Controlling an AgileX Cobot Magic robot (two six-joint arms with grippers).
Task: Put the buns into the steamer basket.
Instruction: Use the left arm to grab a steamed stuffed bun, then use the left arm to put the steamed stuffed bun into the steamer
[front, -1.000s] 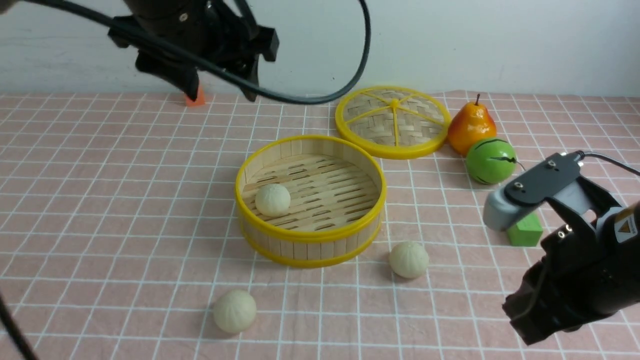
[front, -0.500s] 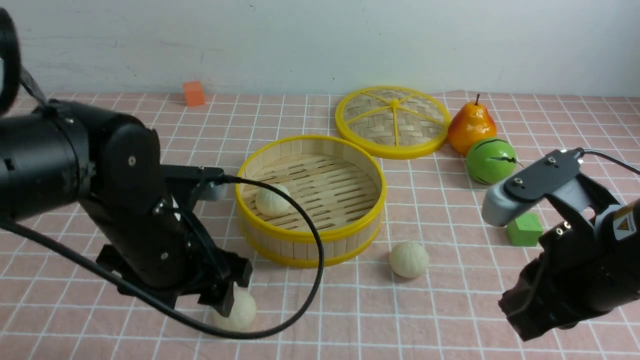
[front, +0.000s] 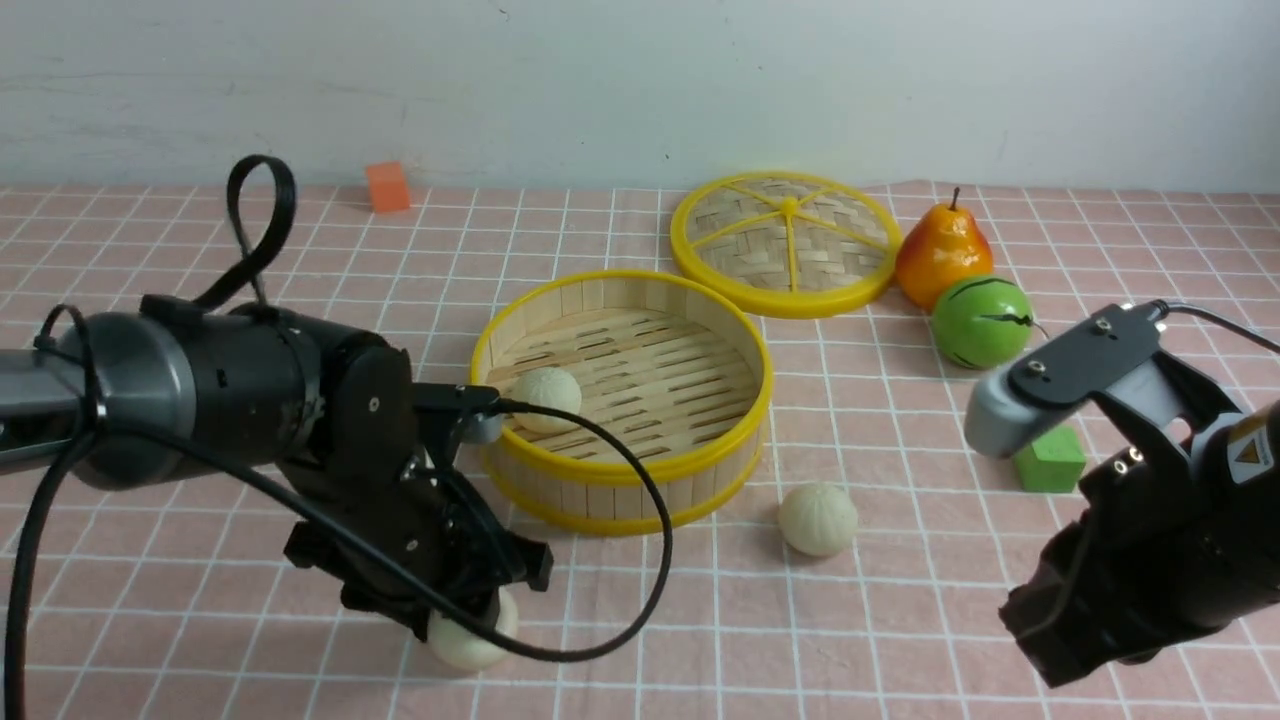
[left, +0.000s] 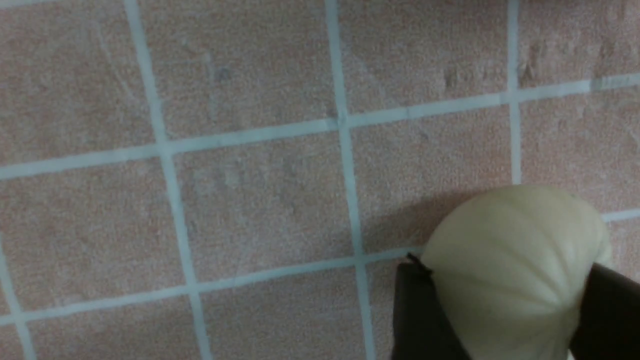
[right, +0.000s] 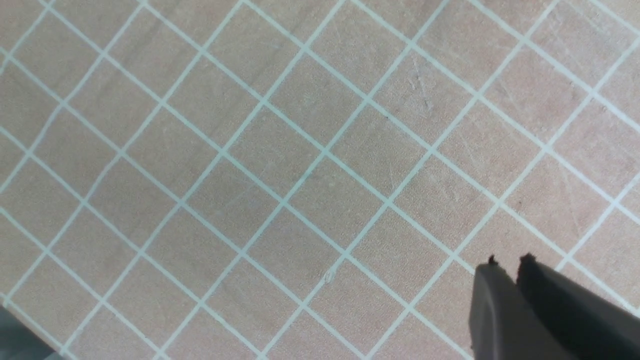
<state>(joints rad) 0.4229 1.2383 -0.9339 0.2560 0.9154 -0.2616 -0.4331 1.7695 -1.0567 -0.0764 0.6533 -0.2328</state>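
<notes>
The steamer basket (front: 620, 475) stands mid-table with one bun (front: 547, 392) on its slatted floor at the left side. A second bun (front: 818, 519) lies on the cloth just front-right of the basket. My left gripper (front: 465, 625) is down at the front-left, closing on the third bun (front: 468, 648), which rests on the cloth. In the left wrist view my gripper (left: 507, 265) has a finger at each side of that bun (left: 510, 250). My right gripper (front: 1060, 650) hovers at the front right, shut and empty; it also shows in the right wrist view (right: 507, 260).
The flat woven lid (front: 787, 243) lies behind the basket. A pear (front: 943, 255) and a green striped ball (front: 981, 322) sit at the back right, with a green cube (front: 1048, 459) near my right arm. An orange cube (front: 387, 187) is at the back. My left arm's cable (front: 655, 540) loops before the basket.
My left arm came down from high at the back to the front-left bun, and its fingers are closing round it. The right arm has barely moved.
</notes>
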